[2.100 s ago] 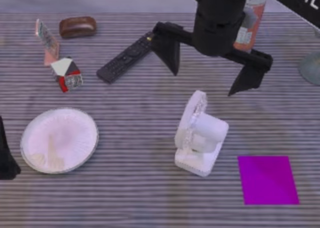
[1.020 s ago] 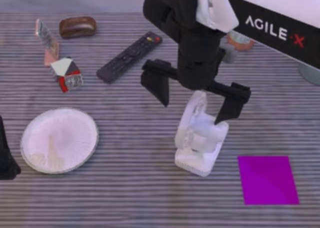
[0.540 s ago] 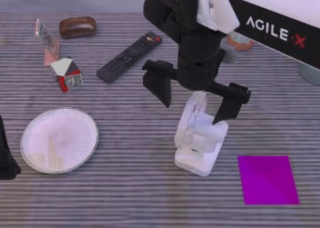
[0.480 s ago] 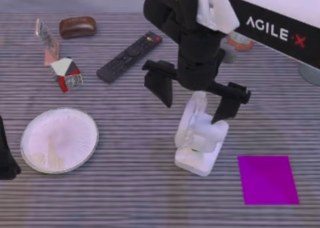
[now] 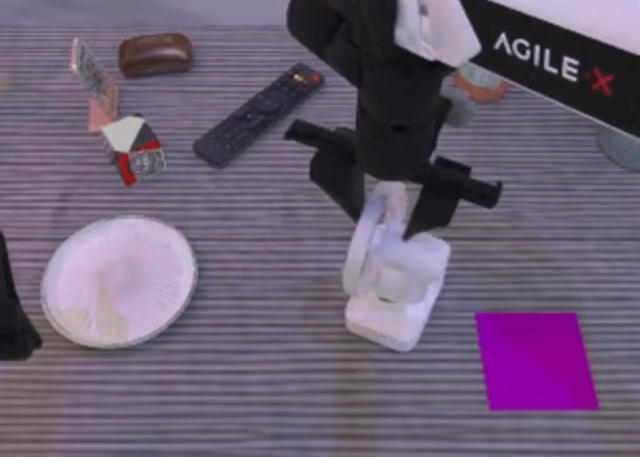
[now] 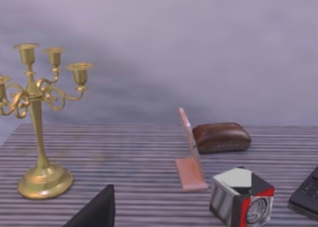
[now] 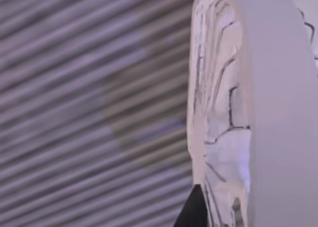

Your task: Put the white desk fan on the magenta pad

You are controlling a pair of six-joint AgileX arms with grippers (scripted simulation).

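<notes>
A grey-and-white striped tabletop [image 5: 270, 397] fills the scene, with a plain lavender-grey wall behind it in the left wrist view. The white desk fan [image 5: 395, 277] stands upright on its rectangular base near the middle of the table, and everything else is easiest placed from it. The magenta pad [image 5: 536, 360] lies flat to the fan's right and a little nearer the front edge, apart from the base and bare. The right gripper [image 5: 396, 195] has its black fingers closed in on the top of the fan, one finger [image 5: 343, 182] against the grille face and the other against the motor housing; the right wrist view is filled by the grille rim [image 7: 218, 113] pressed close. To the fan's left sits a round white plate [image 5: 118, 281]. Behind the fan and to its left lie a black remote [image 5: 258, 115], a red, white and grey cube [image 5: 134, 148], a pink phone stand [image 5: 93, 84] and a brown loaf-shaped object [image 5: 155, 53]. The left arm [image 5: 12, 312] is parked at the table's left edge, well away from the fan; I cannot tell how its fingers stand. A brass candelabra [image 6: 37, 117] shows only in the left wrist view.
</notes>
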